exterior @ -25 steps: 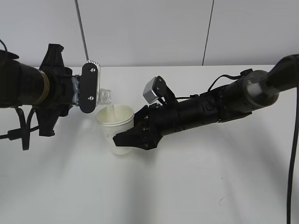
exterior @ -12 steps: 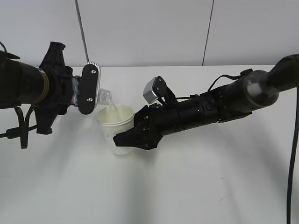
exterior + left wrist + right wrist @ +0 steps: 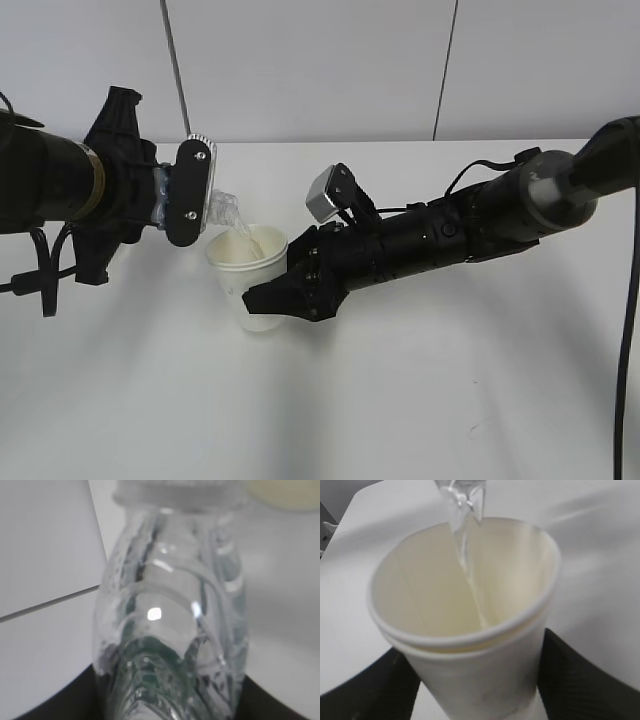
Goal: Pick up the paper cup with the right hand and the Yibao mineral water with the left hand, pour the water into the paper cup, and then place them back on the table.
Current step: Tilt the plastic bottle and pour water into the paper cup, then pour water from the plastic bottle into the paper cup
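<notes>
Water (image 3: 465, 565) streams into end-effector-held paper cup (image 3: 247, 278)

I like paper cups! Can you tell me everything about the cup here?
The paper cup is small, cream-white, with a rolled rim, narrower toward the bottom. It stands upright, clamped at its sides by the right gripper. A thin stream of water runs into it from the tilted bottle above its rim.

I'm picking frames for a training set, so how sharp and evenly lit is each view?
Exterior view: sharp, soft shadows on the table. Left wrist view: the Yibao mineral water fills the frame, softly blurred, with small glare spots. Right wrist view: the paper cup is slightly soft, and the water stream is visible.
</notes>
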`<state>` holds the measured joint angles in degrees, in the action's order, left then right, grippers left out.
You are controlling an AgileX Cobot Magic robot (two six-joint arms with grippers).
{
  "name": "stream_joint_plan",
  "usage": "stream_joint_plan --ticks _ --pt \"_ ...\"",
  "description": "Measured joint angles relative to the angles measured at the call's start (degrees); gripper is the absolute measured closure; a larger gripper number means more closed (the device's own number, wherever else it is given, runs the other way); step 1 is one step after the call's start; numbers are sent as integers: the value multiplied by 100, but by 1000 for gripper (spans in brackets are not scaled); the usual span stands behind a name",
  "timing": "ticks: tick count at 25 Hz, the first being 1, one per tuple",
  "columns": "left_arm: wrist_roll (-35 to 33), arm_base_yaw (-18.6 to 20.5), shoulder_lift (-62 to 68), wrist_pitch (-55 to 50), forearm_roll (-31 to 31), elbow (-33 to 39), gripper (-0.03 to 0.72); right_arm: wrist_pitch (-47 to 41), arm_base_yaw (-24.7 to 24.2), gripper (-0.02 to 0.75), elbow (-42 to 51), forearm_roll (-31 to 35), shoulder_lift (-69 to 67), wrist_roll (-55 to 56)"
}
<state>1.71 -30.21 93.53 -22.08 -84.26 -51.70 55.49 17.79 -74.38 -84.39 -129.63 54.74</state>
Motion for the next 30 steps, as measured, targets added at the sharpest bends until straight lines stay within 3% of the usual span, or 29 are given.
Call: stream_joint_plan --ticks 30 --pt "0 0 0 -130 -296 0 362 -36 0 211 0 -15 -13 0"
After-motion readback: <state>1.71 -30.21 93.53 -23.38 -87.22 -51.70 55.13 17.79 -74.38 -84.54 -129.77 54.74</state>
